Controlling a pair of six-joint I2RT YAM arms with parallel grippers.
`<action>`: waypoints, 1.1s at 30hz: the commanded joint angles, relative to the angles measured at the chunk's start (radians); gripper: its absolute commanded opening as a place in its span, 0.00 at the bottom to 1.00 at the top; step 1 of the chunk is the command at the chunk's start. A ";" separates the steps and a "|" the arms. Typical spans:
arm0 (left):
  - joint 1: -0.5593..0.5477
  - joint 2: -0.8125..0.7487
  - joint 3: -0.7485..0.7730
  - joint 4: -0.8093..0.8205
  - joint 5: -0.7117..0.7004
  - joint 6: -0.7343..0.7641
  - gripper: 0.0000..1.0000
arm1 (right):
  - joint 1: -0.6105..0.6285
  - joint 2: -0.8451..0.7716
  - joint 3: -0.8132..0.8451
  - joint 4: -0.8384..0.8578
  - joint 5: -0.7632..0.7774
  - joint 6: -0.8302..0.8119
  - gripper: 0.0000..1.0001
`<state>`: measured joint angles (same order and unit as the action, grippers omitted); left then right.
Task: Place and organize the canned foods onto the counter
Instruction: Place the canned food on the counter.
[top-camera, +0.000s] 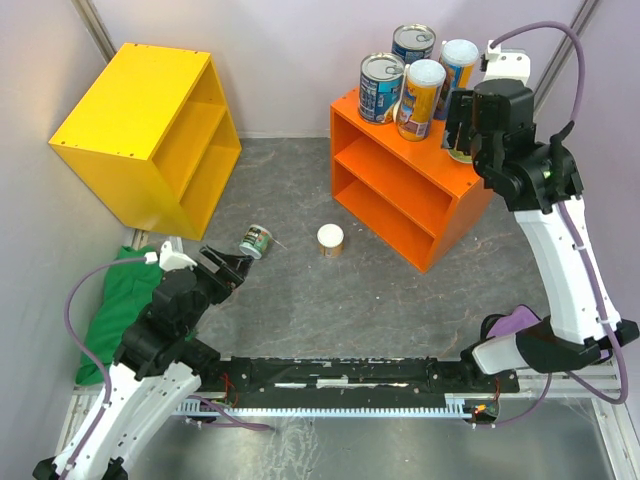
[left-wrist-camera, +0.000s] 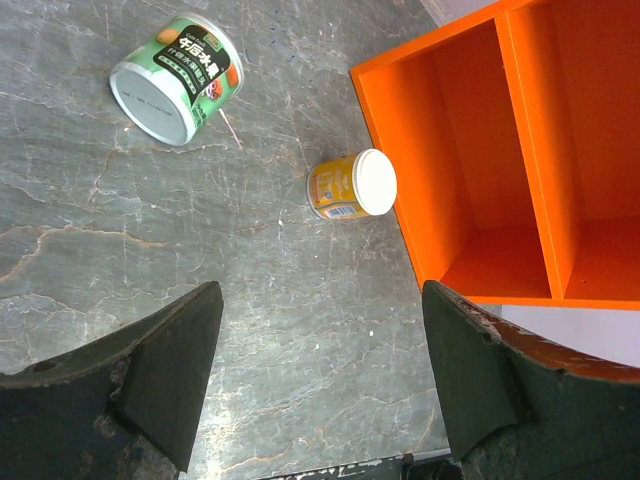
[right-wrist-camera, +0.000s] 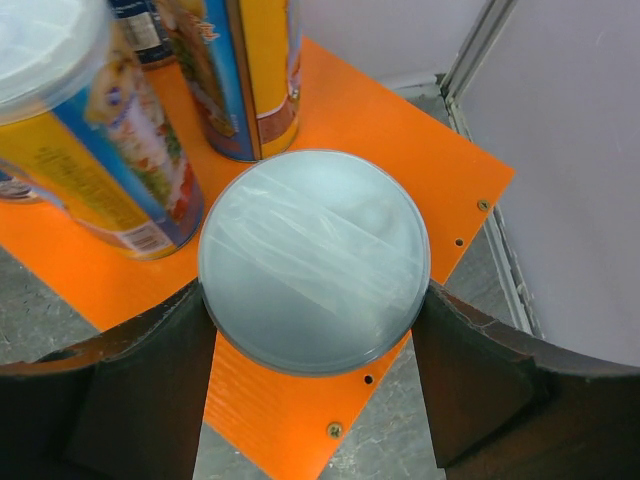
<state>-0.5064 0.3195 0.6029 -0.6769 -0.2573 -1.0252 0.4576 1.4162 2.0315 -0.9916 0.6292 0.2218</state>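
Right wrist view gives us the relation that matters: the pale-lidded can (right-wrist-camera: 315, 260) stands upright between the fingers of the right gripper (right-wrist-camera: 315, 310), its long axis vertical and its lid facing straight up at the camera. Both fingers press against its sides, so we read the jaws as pinching it. It sits over the right-hand end of the counter (right-wrist-camera: 400, 130), close to the edge and just beside two slim cans (right-wrist-camera: 95, 150). We cannot tell whether its base touches the orange top. We judge the coming move to be a short lowering or a release straight along that axis. In the left wrist view the left gripper (left-wrist-camera: 320, 330) is spread wide and empty. A green-labelled can (left-wrist-camera: 180, 75) lies on its side ahead of it, one end turned toward the gripper, and a yellow can (left-wrist-camera: 350, 185) stands upright near the counter, both nearer this arm
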 joint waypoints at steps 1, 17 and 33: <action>-0.001 0.023 0.036 0.061 -0.004 0.024 0.86 | -0.088 0.021 0.091 0.065 -0.096 0.044 0.01; 0.000 0.089 0.034 0.115 -0.007 0.042 0.87 | -0.291 0.108 0.078 0.127 -0.254 0.061 0.01; 0.000 0.121 0.014 0.145 -0.018 0.035 0.87 | -0.333 0.093 -0.013 0.184 -0.332 0.053 0.41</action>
<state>-0.5064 0.4351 0.6060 -0.5865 -0.2604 -1.0241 0.1280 1.5490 2.0502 -0.8673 0.3470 0.2661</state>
